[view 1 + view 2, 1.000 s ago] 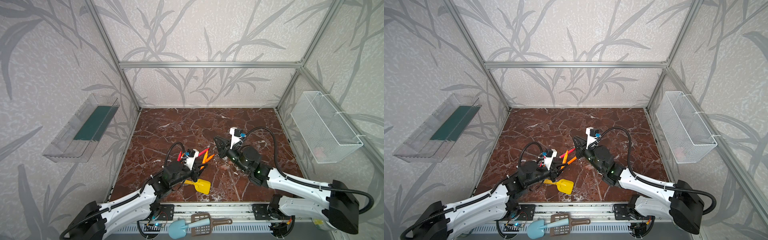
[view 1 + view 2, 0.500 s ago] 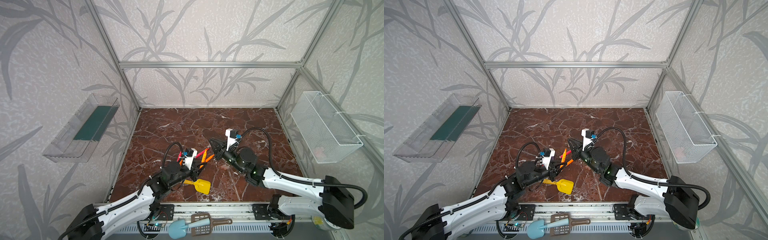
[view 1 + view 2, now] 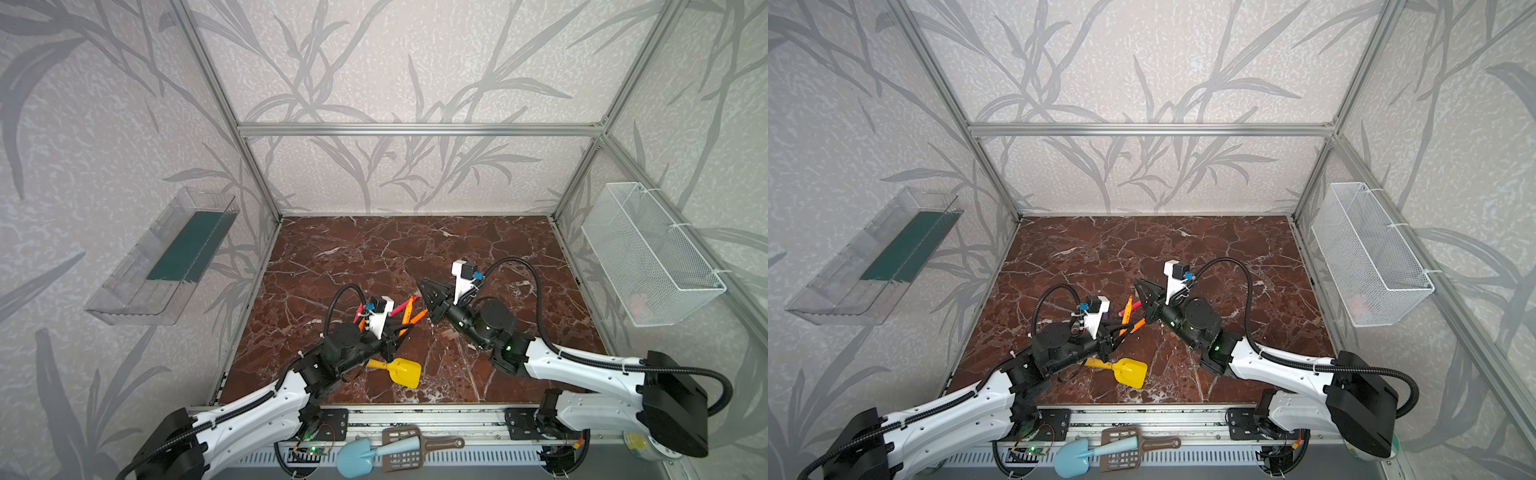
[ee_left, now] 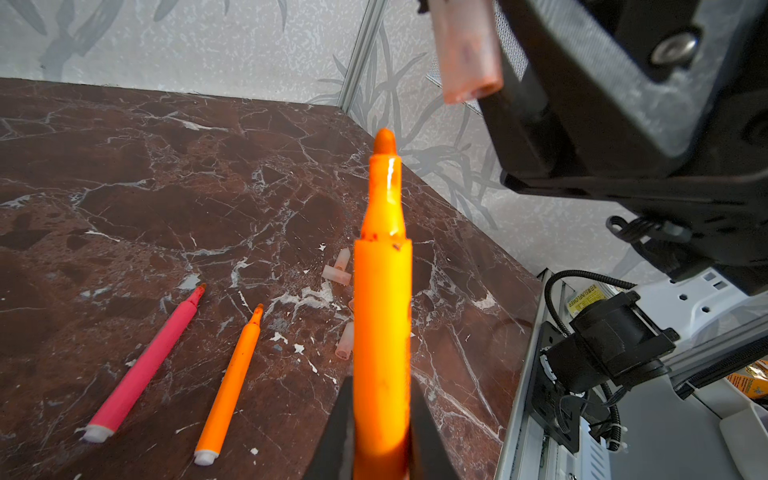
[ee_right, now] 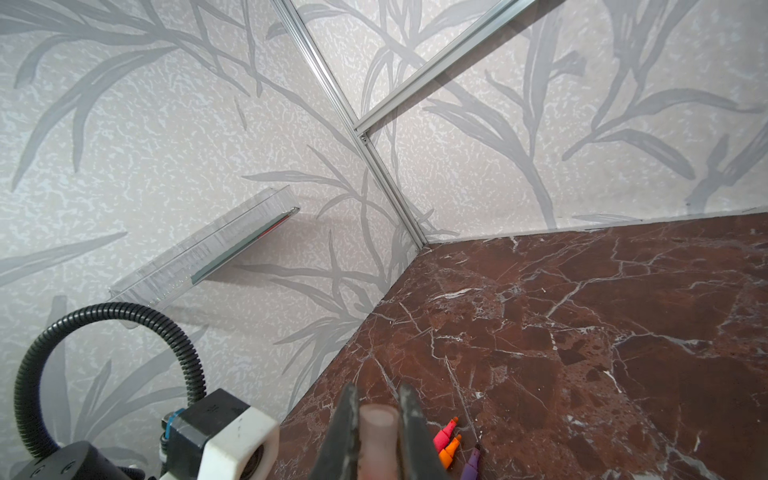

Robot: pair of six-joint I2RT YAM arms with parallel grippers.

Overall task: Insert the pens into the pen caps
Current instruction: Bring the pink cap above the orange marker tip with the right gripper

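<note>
ok so the orange pen (image 4: 382, 311) is up off the tabletop (image 3: 374, 249), clamped between the jaws of the left gripper (image 4: 380, 415) with its felt tip sticking out past them. In both top views it sits around the middle of the scene, a bit toward the near edge, pointing right at the other arm.

The pen cap (image 5: 376, 440) is pinched between the jaws of the right gripper (image 5: 377, 397), open end facing out. In the left wrist view that open end is close to the pen's tip but off to one side. There's a clear gap, so the tip isn't in the cap.

On the tabletop a red-pink pen (image 4: 143, 361) and a second orange pen (image 4: 232, 382) lie flat side by side, not touching, white ends the same way. A few loose caps (image 4: 338, 270) lie near them, two touching in a sort of T. The right wrist view also catches the tip of a purple pen (image 5: 471, 461) beside a pink and an orange tip. In the top views the loose pens are just left of centre, partly hidden by the left arm.

A yellow shovel (image 3: 401, 371) lies flat just on the near side of the left gripper. Further out, a wire basket (image 3: 648, 257) hangs on the right wall and a clear shelf (image 3: 166, 257) on the left wall.
</note>
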